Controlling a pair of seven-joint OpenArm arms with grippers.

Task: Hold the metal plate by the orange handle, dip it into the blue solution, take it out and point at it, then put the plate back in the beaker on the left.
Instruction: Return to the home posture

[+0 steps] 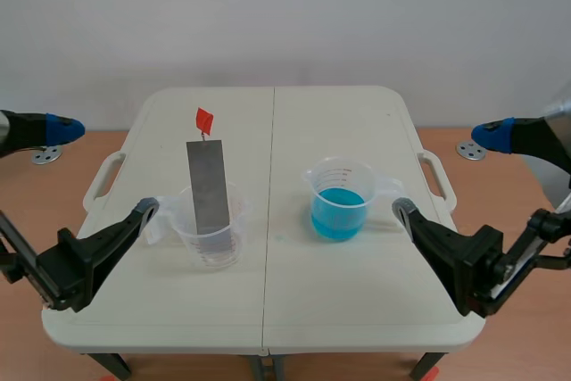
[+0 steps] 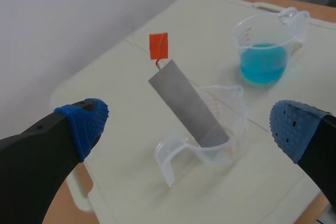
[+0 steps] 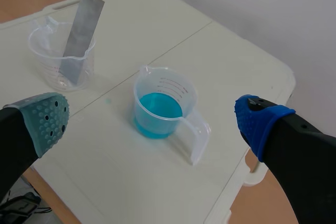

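A grey metal plate leans upright in a clear beaker left of the table's middle, its orange handle at the top. To the right stands a second beaker holding blue solution. My left gripper hangs open at the table's left edge, short of the clear beaker. My right gripper is open at the right edge. The left wrist view shows the plate, handle and beaker ahead of the open gripper. Ahead of the open right gripper stands the blue beaker.
The white folding table has carry handles on its left and right edges and a seam down the middle. The clear beaker's handle points toward my left gripper. Two metal discs lie on the wooden tabletop beside the folding table.
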